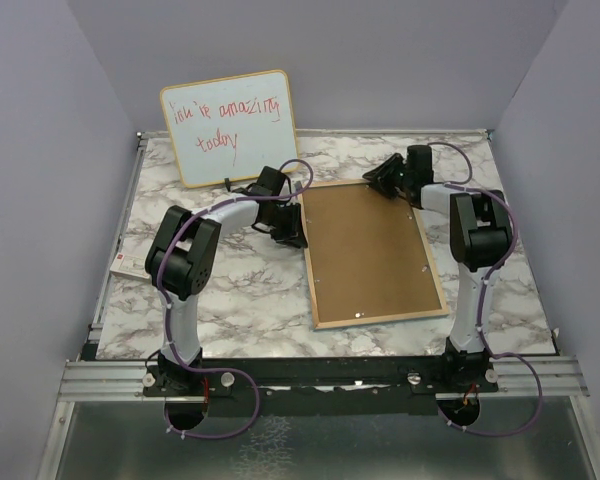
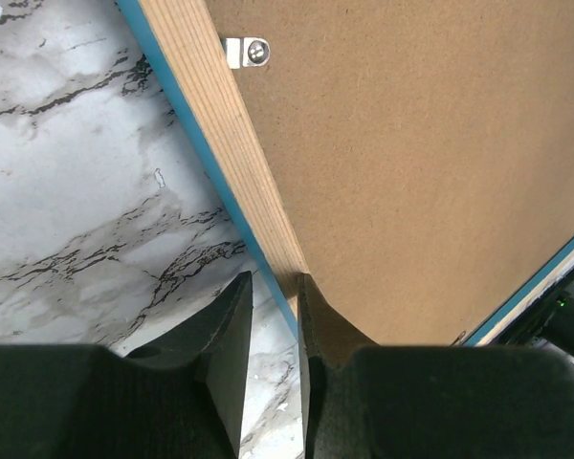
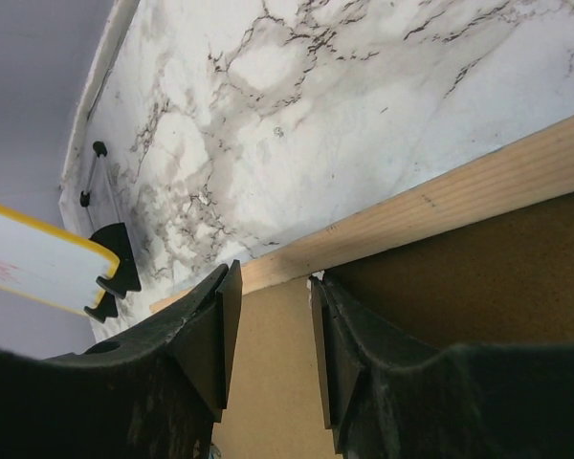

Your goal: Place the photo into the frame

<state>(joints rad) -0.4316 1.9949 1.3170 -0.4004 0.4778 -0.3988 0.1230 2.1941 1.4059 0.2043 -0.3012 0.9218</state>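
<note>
The frame (image 1: 380, 318) lies flat on the marble table, light wood side up, with the plain brown backing board (image 1: 370, 250) in it. The photo is hidden. My left gripper (image 1: 292, 232) is at the frame's left rail near its middle. In the left wrist view (image 2: 275, 282) the jaws stand narrowly apart, one finger over the marble, the other over the wood rail (image 2: 220, 124) with its blue edge. My right gripper (image 1: 378, 180) is at the far rail. In the right wrist view (image 3: 275, 277) it is open over the backing board (image 3: 268, 382), just short of the rail (image 3: 440, 206).
A whiteboard (image 1: 230, 125) with red handwriting stands at the back left on black feet (image 3: 115, 273). A small white card (image 1: 120, 265) lies at the table's left edge. A metal turn clip (image 2: 247, 52) sits on the frame's rail. Purple walls close in three sides.
</note>
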